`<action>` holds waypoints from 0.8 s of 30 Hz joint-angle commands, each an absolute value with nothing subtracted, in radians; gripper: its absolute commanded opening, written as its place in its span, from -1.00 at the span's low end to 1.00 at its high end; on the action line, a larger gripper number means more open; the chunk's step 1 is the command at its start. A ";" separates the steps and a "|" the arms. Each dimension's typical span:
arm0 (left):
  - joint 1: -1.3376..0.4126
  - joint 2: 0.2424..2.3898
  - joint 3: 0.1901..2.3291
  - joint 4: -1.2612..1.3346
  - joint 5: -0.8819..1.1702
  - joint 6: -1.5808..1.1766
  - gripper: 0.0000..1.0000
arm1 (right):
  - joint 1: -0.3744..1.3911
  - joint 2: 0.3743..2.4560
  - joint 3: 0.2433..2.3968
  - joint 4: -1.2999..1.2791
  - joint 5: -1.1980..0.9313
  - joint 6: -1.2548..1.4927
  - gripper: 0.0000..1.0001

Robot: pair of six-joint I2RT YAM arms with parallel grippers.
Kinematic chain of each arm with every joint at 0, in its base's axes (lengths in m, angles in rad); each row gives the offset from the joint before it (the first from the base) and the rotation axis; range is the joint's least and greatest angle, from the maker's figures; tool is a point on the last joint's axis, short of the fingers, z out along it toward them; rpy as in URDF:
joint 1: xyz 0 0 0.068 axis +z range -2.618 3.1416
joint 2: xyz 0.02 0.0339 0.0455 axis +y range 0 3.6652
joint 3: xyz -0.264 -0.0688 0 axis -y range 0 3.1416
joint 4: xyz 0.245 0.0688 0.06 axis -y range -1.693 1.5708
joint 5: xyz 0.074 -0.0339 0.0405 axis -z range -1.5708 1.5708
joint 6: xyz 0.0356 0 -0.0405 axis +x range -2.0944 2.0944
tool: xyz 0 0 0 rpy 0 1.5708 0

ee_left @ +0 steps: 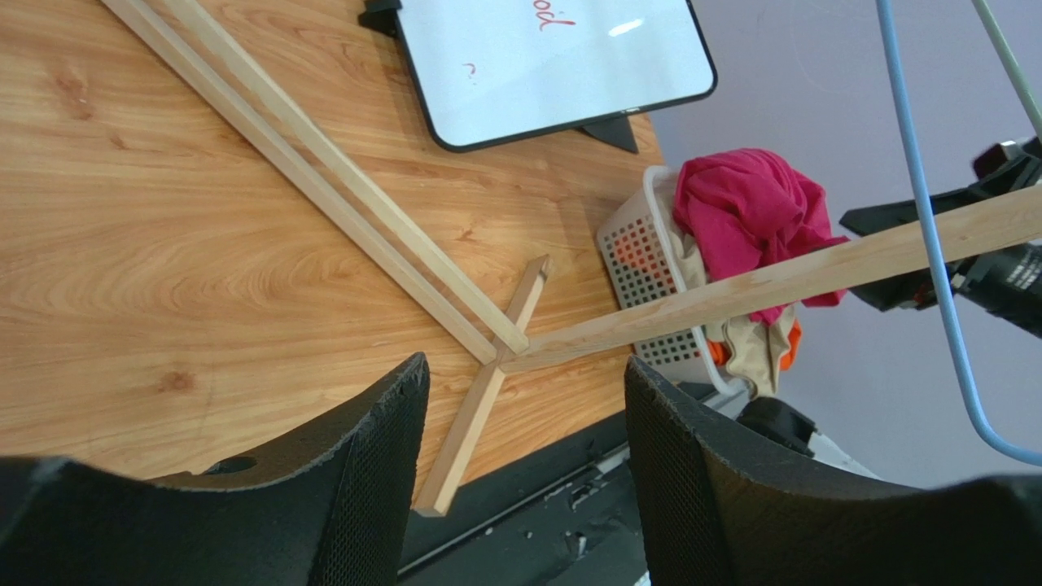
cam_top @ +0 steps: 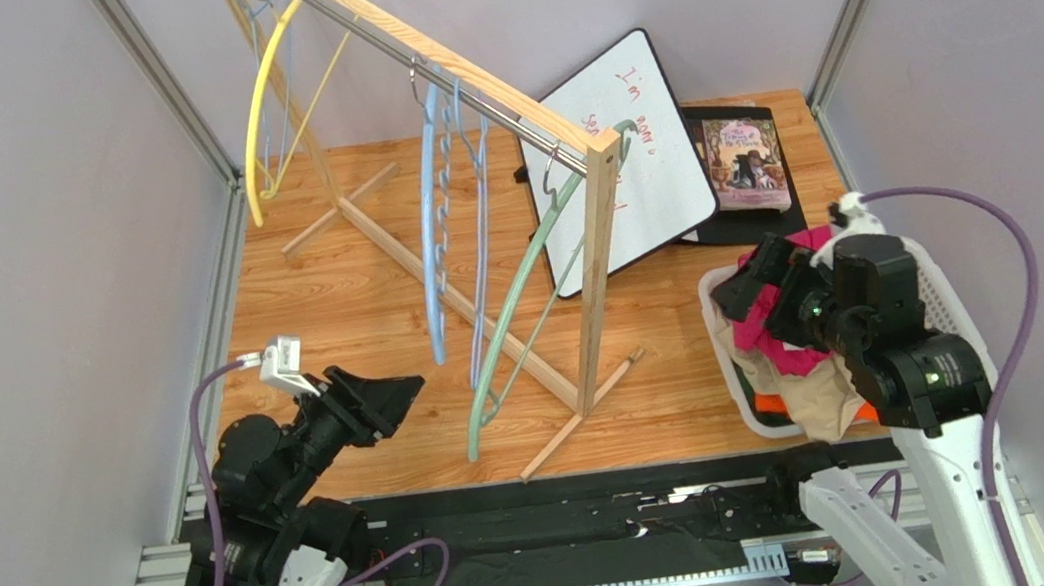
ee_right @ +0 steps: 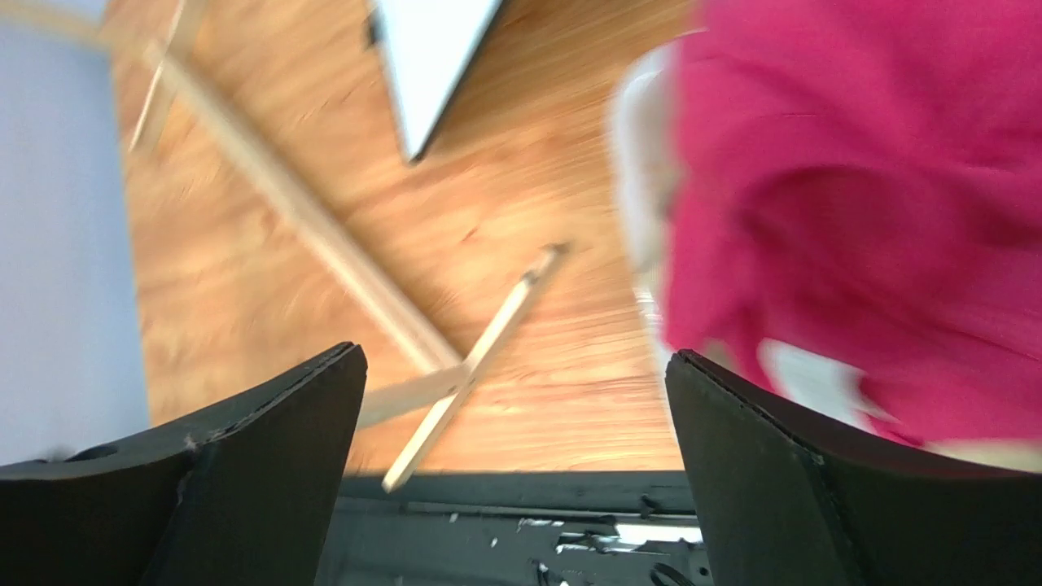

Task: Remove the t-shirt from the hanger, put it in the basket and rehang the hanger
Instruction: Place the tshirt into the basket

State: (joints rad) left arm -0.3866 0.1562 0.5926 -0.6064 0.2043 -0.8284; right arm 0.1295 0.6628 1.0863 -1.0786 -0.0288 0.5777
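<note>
Where it lies heaped in the basket (ee_left: pixel 639 263), the magenta t-shirt (ee_left: pixel 746 208) looks crumpled.

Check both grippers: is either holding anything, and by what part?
Nothing is held. The left gripper and right gripper are both open and empty; the shirt lies in the basket, ungripped.

Magenta t-shirt (ee_left: pixel 746 208): crumpled heap on top of the white laundry basket (ee_left: pixel 636 263), 4 o'clock. Green hanger (cam_top: pixel 476 423): bare, hooked at the near end of the wooden rack (cam_top: pixel 453 68), centre.
</note>
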 commanded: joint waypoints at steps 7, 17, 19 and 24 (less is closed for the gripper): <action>-0.388 0.184 0.381 -0.315 0.409 -0.972 0.36 | 0.514 0.736 0.821 -0.688 -0.221 0.615 1.00; -0.388 0.066 -0.038 0.290 0.482 -1.145 0.46 | 0.537 0.485 0.284 -0.082 -0.278 0.701 1.00; -0.388 0.037 -0.037 0.264 0.483 -1.086 0.47 | 0.541 0.482 0.230 -0.011 -0.281 0.701 1.00; -0.388 -0.034 -0.029 0.125 0.448 -1.032 0.47 | 0.545 0.457 0.095 0.115 -0.253 0.764 1.00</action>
